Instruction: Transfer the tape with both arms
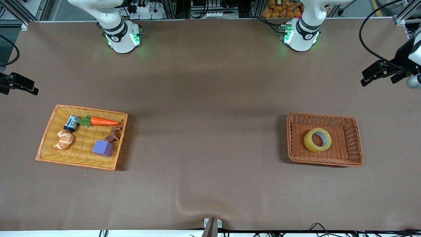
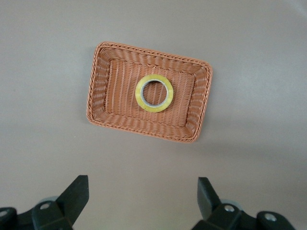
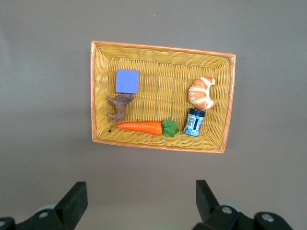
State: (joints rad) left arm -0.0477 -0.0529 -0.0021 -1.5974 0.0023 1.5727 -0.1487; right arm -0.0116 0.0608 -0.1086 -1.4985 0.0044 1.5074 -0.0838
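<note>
The tape is a yellowish roll with a grey core. It lies in the brown wicker basket toward the left arm's end of the table, and shows in the left wrist view. My left gripper is open and empty, high above the bare table beside that basket; its hand shows at the edge of the front view. My right gripper is open and empty, high above the table beside the yellow tray; its hand shows at the other edge of the front view.
The yellow wicker tray toward the right arm's end holds a carrot, a croissant, a purple block, a small blue jar and a brown twisted piece. Brown table between the two containers.
</note>
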